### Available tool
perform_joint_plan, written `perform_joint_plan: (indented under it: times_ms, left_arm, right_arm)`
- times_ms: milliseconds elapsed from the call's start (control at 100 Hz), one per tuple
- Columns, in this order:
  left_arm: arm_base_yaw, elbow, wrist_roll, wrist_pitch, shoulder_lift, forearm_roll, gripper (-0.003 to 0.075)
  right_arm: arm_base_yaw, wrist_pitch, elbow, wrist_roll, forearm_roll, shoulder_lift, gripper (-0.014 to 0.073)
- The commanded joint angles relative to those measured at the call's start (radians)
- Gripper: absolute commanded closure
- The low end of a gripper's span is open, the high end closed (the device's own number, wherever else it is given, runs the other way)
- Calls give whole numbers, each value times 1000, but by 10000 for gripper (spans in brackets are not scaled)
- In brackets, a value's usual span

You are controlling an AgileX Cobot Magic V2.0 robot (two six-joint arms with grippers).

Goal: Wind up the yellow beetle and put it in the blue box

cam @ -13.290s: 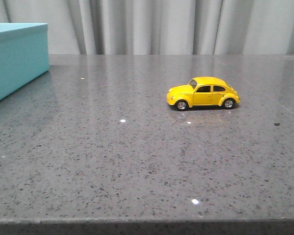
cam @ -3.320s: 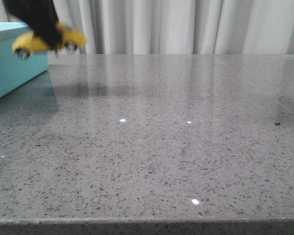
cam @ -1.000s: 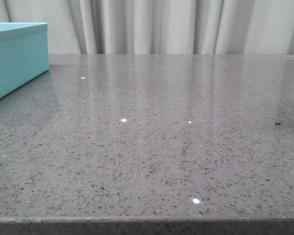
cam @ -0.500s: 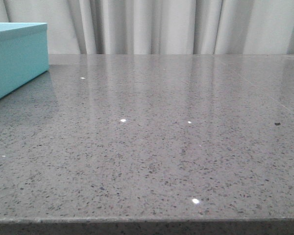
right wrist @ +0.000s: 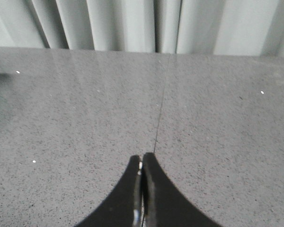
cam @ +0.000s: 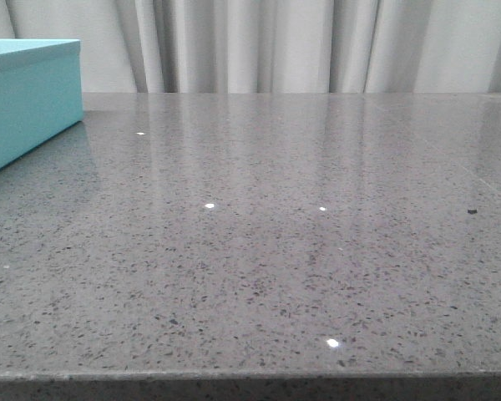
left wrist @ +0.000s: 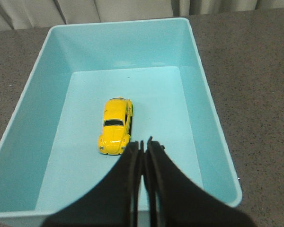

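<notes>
The yellow beetle (left wrist: 115,125) stands on its wheels on the floor of the open blue box (left wrist: 199,85), seen in the left wrist view. My left gripper (left wrist: 143,143) hangs above the box, shut and empty, its tips well above the car. In the front view only a corner of the blue box (cam: 29,96) shows at the far left; the beetle is hidden inside it and neither arm shows. My right gripper (right wrist: 141,158) is shut and empty above bare grey countertop.
The grey speckled countertop (cam: 275,234) spreads across the front view. Pale curtains (cam: 301,46) hang behind the table's far edge. A thin seam (right wrist: 161,104) runs along the countertop in the right wrist view.
The beetle went from the countertop at right into the blue box, carried by the left gripper. Over the last second the front view has not changed.
</notes>
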Motion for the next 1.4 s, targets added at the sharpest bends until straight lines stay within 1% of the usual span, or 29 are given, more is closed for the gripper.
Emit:
perform_joint_plan:
  times_ms: [0, 250, 400, 530, 1390]
  left_arm:
    - [4, 46, 4, -107, -88, -19, 738]
    - [4, 230, 4, -148, -310, -37, 738]
    - [4, 304, 4, -148, -415, -37, 738]
    - [4, 335, 4, -148, -470, -37, 738]
    - [4, 335, 4, -137, -478, -37, 738]
  right_arm:
    - [-2, -140, 33, -9, -32, -47, 659]
    - [-2, -272, 186, -9, -32, -178, 659]
    - [-2, -303, 262, -9, -33, -237, 659]
    - [-2, -300, 285, -9, -33, -249, 659]
    - [-2, -300, 284, -9, -33, -248, 659]
